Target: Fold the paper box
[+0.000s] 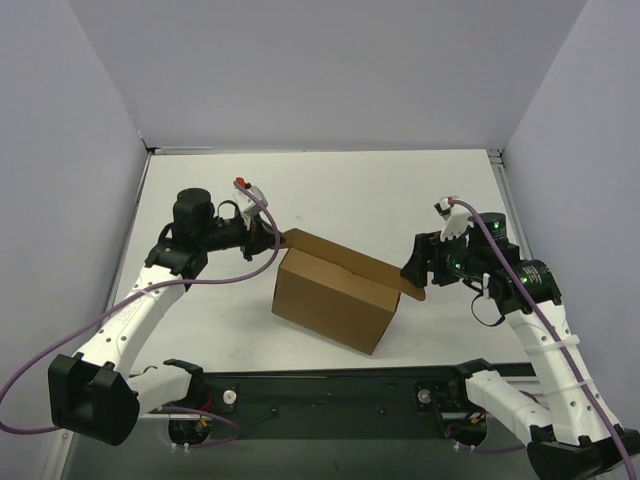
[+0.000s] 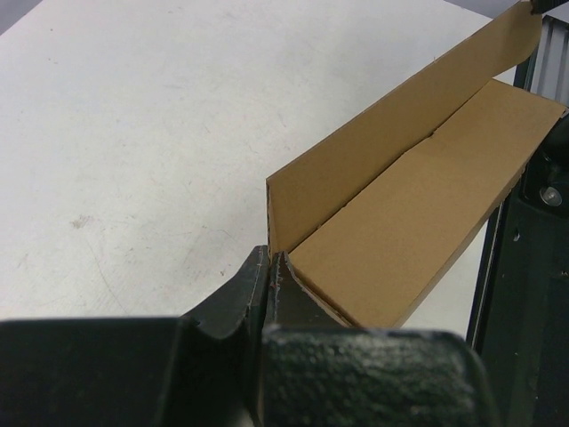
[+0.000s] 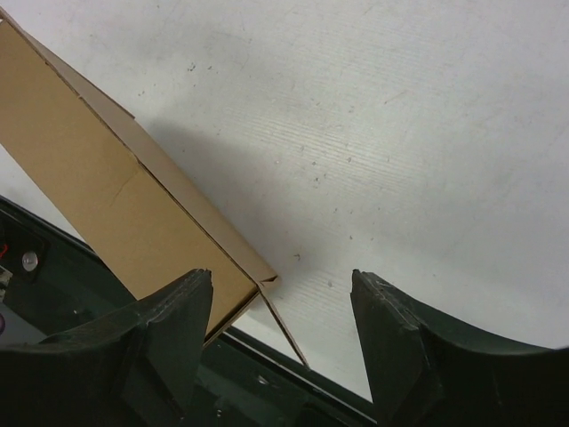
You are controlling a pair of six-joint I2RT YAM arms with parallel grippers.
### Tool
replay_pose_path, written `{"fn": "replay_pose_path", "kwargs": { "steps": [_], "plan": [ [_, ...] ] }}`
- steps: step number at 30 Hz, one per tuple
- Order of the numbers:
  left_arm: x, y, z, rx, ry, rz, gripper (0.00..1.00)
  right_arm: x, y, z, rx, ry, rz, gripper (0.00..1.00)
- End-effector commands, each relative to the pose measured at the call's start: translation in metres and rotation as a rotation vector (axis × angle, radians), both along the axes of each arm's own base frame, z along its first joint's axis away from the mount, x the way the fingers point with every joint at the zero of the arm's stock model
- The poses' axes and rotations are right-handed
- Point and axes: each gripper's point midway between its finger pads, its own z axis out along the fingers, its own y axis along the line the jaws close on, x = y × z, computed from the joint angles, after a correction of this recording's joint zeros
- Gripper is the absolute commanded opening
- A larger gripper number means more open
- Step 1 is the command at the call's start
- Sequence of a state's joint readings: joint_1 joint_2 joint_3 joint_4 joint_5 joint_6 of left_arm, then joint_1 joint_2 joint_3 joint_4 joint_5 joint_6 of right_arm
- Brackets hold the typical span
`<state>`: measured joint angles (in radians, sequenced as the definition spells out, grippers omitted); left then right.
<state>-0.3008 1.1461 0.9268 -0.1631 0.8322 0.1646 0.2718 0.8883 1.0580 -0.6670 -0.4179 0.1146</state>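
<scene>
- White table [image 1: 330,190]: spreads beneath both grippers and runs on beyond their fingertips. It is scuffed and speckled in the wrist views.
- Black base rail [image 1: 330,395]: lies behind both grippers, on the side of the arm bases. It shows past the box's long side in each wrist view.
- Paper box [image 1: 330,305]: plain brown cardboard, standing on the table between the two grippers. It is partly formed, with a long upright panel toward the rail. From the left wrist, a second wall rises on the far side and a flat inner panel stretches straight ahead of the fingertips. One end corner sits at the left gripper and the other end reaches the right gripper.
- Left gripper [image 2: 268,262]: the jaws are pressed together on the box's nearest corner. The vertical cardboard edge runs down into the seam between the two fingers [image 2: 233,302], so the pinch is on the wall's end. From above, this gripper [image 1: 276,238] meets the small flap at the box's end.
- Right gripper [image 3: 283,280]: the jaws stand wide apart with nothing clamped. The box's end corner and a thin loose flap lie in the gap, closer to the finger on the rail side. Whether that finger touches the cardboard cannot be told. From above, this gripper [image 1: 412,272] sits at the box's other end.
- Purple cable [image 1: 230,275]: loops back from behind the left gripper along its arm.
</scene>
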Motion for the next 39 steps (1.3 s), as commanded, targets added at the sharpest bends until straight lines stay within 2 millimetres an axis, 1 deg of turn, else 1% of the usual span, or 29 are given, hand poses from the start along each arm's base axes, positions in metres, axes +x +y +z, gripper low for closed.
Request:
{"fn": "replay_pose_path", "kwargs": {
  "steps": [1,3,4,5,8,10,11,12,14,15,17,20,23,29,30,32,34,35,38,39],
  "plan": [
    [0.003,-0.001,0.013,-0.009,-0.078,0.001,0.00,-0.017,0.005,-0.010,0.000,0.067,0.009,0.63],
    [0.003,0.000,0.011,-0.007,-0.074,0.004,0.00,-0.019,0.003,-0.018,-0.046,0.090,0.001,0.62],
    [0.003,-0.001,0.011,-0.008,-0.074,0.003,0.00,-0.023,0.009,-0.019,-0.059,0.094,0.028,0.61],
    [0.004,-0.001,0.012,-0.012,-0.072,0.004,0.00,-0.022,0.005,-0.023,-0.105,0.100,0.010,0.60],
    [0.005,-0.001,0.011,-0.011,-0.070,0.007,0.00,-0.025,0.012,-0.028,-0.156,0.122,0.036,0.56],
    [0.006,0.000,0.012,-0.007,-0.077,0.018,0.00,-0.023,0.009,-0.030,-0.196,0.117,0.022,0.53],
    [0.006,0.001,0.011,-0.005,-0.076,0.023,0.00,-0.025,0.012,-0.030,-0.211,0.121,0.033,0.52],
    [0.007,0.001,0.010,-0.004,-0.076,0.027,0.00,-0.022,0.010,-0.030,-0.236,0.110,0.017,0.51],
    [0.007,0.001,0.010,-0.002,-0.077,0.031,0.00,-0.024,0.009,-0.031,-0.271,0.111,0.014,0.51],
    [0.008,0.002,0.009,0.001,-0.076,0.034,0.00,-0.021,0.005,-0.027,-0.285,0.098,-0.009,0.50],
    [0.009,0.002,0.009,0.004,-0.079,0.039,0.00,-0.022,0.002,-0.027,-0.310,0.107,-0.020,0.50],
    [0.008,0.003,0.010,0.008,-0.082,0.040,0.00,-0.024,-0.001,-0.023,-0.308,0.102,-0.026,0.50],
    [0.008,0.003,0.010,0.006,-0.082,0.039,0.00,-0.025,-0.001,-0.022,-0.303,0.097,-0.028,0.46],
    [0.007,0.001,0.010,0.007,-0.082,0.036,0.00,-0.026,0.000,-0.027,-0.308,0.114,-0.019,0.31],
    [0.008,0.001,0.010,0.008,-0.086,0.040,0.00,-0.025,0.001,-0.027,-0.307,0.116,-0.021,0.23],
    [0.010,0.000,0.013,-0.003,-0.094,0.053,0.00,-0.024,0.002,-0.024,-0.300,0.104,-0.026,0.16],
    [0.013,-0.001,0.016,-0.020,-0.077,0.079,0.00,-0.018,0.006,-0.019,-0.283,0.080,-0.031,0.11],
    [0.016,-0.004,0.019,-0.028,-0.079,0.094,0.00,-0.011,0.002,-0.014,-0.298,0.047,-0.072,0.06],
    [0.018,-0.010,0.026,-0.032,-0.074,0.124,0.00,0.004,0.011,-0.004,-0.302,-0.016,-0.096,0.02],
    [0.019,-0.012,0.031,-0.035,-0.081,0.135,0.00,0.013,0.009,0.001,-0.333,-0.061,-0.129,0.00]
  ]
}}
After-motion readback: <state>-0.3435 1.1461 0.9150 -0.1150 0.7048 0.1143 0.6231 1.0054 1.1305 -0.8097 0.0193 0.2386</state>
